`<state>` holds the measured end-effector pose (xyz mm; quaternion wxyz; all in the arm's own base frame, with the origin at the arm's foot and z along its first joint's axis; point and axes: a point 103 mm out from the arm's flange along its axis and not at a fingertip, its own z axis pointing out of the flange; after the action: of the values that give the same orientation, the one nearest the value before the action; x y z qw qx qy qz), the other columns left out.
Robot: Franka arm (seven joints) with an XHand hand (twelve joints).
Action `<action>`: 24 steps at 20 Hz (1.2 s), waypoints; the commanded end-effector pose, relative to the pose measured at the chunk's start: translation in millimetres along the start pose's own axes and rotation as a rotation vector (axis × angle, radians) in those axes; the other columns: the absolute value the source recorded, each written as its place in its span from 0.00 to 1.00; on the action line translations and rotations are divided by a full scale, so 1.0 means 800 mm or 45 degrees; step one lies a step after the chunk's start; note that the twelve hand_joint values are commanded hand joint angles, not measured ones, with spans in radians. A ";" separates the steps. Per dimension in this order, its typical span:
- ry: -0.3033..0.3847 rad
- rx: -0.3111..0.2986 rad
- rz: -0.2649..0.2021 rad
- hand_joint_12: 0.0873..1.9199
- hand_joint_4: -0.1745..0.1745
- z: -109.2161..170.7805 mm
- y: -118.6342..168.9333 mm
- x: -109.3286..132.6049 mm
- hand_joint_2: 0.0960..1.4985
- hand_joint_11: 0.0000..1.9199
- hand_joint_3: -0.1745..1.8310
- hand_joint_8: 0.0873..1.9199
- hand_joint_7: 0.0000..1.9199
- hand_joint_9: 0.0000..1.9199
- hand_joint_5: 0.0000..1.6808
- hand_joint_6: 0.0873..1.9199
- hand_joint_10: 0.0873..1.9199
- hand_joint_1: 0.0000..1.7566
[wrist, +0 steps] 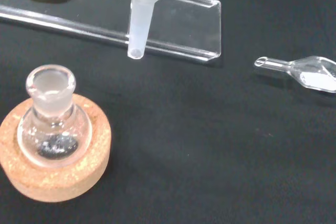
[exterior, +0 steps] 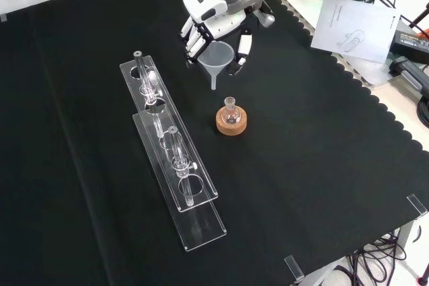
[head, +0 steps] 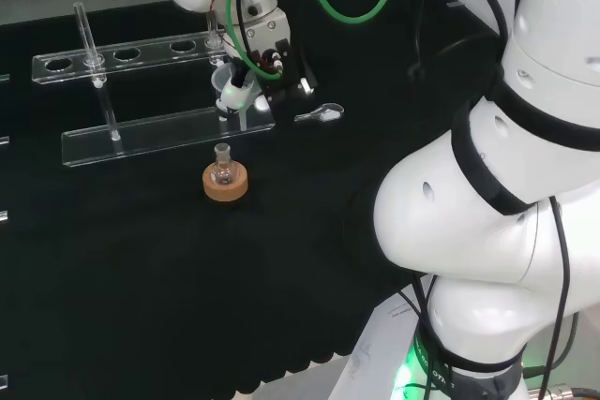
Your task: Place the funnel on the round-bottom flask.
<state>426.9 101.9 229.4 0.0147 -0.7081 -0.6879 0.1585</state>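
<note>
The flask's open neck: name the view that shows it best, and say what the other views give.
The wrist view: the round-bottom flask is close, its mouth open and empty, the funnel stem tip off to one side of it. The front view shows the flask small on its cork ring. The head view shows it about as small.

The cloth [exterior: 315, 165] is plain black with a scalloped edge. The funnel [exterior: 216, 55] is translucent milky white. The flask [wrist: 50, 121] is clear glass, greyish at its bottom, on a tan, speckled cork ring [wrist: 63, 174]. The rack [exterior: 175, 165] and the small scoop [wrist: 310, 72] are clear. The hand [exterior: 221, 21] is white with black parts; a green cable [head: 347, 7] loops above it
</note>
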 end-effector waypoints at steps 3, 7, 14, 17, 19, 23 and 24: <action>-0.055 -0.033 -0.117 0.62 0.36 -0.003 -0.015 0.052 0.46 0.36 0.38 0.38 0.35 0.52 0.36 0.33 0.28 0.48; -0.072 -0.041 -0.118 0.62 0.36 -0.005 -0.018 0.054 0.46 0.36 0.38 0.38 0.35 0.52 0.36 0.33 0.29 0.48; -0.081 -0.033 -0.117 0.62 0.36 -0.006 -0.027 0.066 0.46 0.36 0.38 0.38 0.35 0.52 0.36 0.33 0.29 0.48; -0.073 -0.019 -0.126 0.62 0.36 -0.003 -0.027 0.067 0.46 0.36 0.38 0.38 0.35 0.52 0.36 0.33 0.29 0.48; -0.077 -0.017 -0.126 0.62 0.36 0.000 -0.027 0.065 0.46 0.36 0.38 0.38 0.35 0.52 0.36 0.33 0.29 0.48; -0.088 -0.011 -0.117 0.62 0.36 0.006 -0.027 0.065 0.46 0.36 0.38 0.38 0.35 0.52 0.36 0.33 0.29 0.48; -0.088 -0.010 -0.116 0.62 0.36 0.007 -0.027 0.065 0.46 0.36 0.38 0.38 0.35 0.52 0.36 0.33 0.29 0.48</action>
<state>405.8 154.0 221.5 -0.0042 -0.6692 -0.7218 0.1768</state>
